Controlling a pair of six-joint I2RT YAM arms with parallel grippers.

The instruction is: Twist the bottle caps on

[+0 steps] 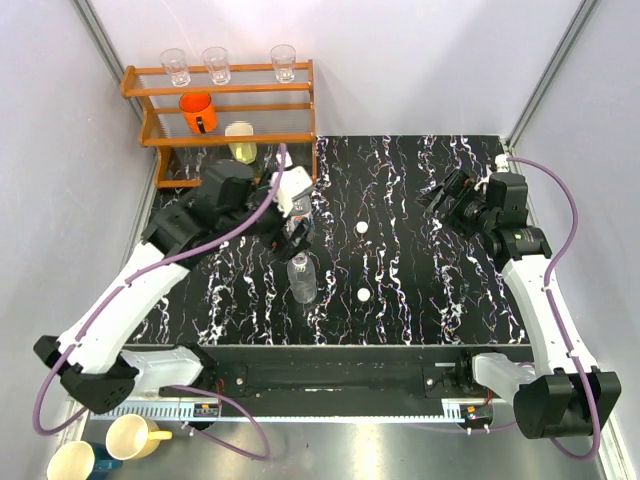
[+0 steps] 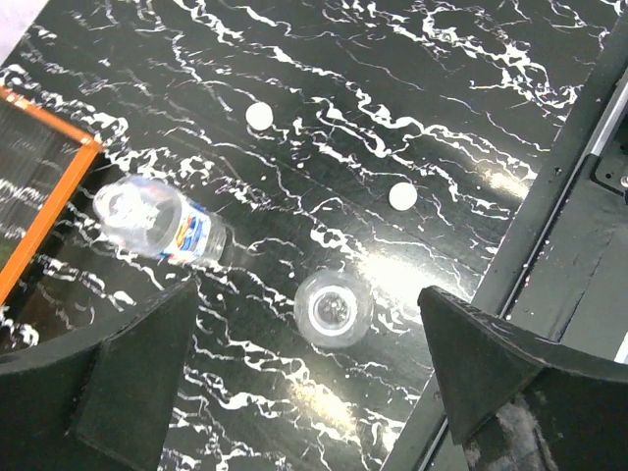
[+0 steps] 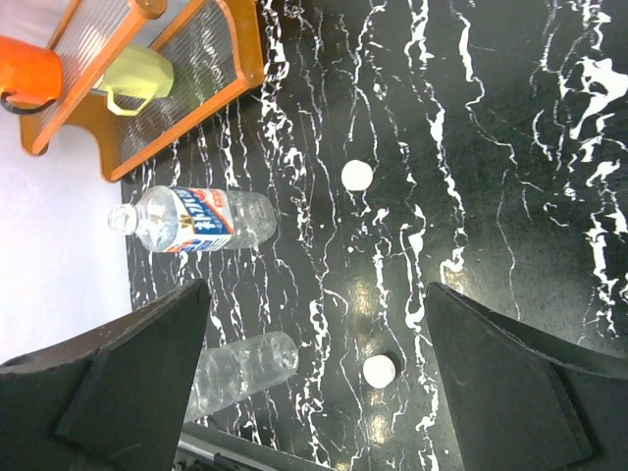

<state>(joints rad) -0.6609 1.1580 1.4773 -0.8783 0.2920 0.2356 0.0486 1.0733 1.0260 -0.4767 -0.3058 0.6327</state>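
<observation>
A clear unlabelled bottle (image 1: 302,280) stands upright and uncapped at the table's middle left. From above in the left wrist view, its open neck (image 2: 334,309) shows. A wider labelled bottle (image 3: 191,221) stands upright behind it, also in the left wrist view (image 2: 162,224); in the top view my left arm mostly hides it. Two white caps (image 1: 361,228) (image 1: 362,294) lie loose on the table to the right of the bottles. My left gripper (image 1: 296,236) hovers open above the bottles (image 2: 314,392). My right gripper (image 1: 436,200) is open and empty, high at the right (image 3: 319,392).
An orange shelf rack (image 1: 225,92) stands at the back left with three clear glasses on top, an orange cup (image 1: 197,111) and a yellow cup (image 1: 241,140). Two mugs (image 1: 135,437) sit below the table's front rail (image 1: 330,365).
</observation>
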